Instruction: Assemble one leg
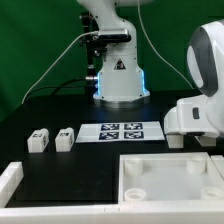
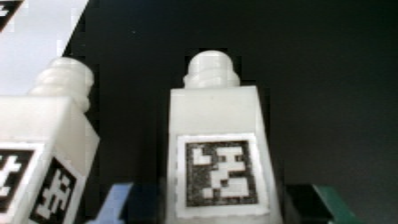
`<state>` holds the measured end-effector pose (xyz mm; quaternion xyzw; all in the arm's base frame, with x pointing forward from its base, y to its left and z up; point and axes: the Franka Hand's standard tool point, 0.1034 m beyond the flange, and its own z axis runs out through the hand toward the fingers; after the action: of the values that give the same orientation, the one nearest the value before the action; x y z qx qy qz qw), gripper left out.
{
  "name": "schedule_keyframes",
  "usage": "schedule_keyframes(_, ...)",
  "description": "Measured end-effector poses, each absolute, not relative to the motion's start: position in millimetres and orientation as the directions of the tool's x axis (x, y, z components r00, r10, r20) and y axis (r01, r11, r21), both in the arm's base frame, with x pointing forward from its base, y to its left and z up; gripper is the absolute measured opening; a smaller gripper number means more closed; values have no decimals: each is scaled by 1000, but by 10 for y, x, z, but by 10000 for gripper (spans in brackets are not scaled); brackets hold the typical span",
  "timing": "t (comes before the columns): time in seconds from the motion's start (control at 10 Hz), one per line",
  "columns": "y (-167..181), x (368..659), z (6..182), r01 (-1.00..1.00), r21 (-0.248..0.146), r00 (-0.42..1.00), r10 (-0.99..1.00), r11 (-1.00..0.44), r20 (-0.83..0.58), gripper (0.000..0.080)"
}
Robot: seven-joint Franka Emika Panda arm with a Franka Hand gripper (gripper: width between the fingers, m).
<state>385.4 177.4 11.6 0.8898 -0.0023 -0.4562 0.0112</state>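
Observation:
In the wrist view a white leg (image 2: 221, 130) with a square tag on its face and a rounded peg on its end lies between my fingers. My gripper (image 2: 217, 206) is closed on it. Its blue-tipped finger (image 2: 121, 200) and its green-tipped finger (image 2: 334, 200) stand on either side of the leg. A second leg (image 2: 45, 130) lies close beside it. In the exterior view the arm's white hand (image 1: 197, 118) is low over the table at the right and hides part of these two legs. Two more legs (image 1: 38, 140) (image 1: 65, 138) stand at the left.
The marker board (image 1: 122, 130) lies mid-table and shows in a corner of the wrist view (image 2: 9, 18). The large white tray-like part (image 1: 165, 178) sits at the front. A white piece (image 1: 10, 180) lies at the front left. The robot base (image 1: 118, 75) stands at the back.

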Motion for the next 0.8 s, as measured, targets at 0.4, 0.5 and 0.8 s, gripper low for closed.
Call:
schedule_keyframes(0.4, 1741, 3888, 169, 27, 3, 576, 13, -1000, -818, 292)
schedule_keyframes(0.5, 1661, 4100, 415, 47, -21, 587, 45, -999, -808, 294)
schedule_keyframes(0.8, 1469, 4615, 1104, 70, -59, 702, 91, -996, -707, 294)
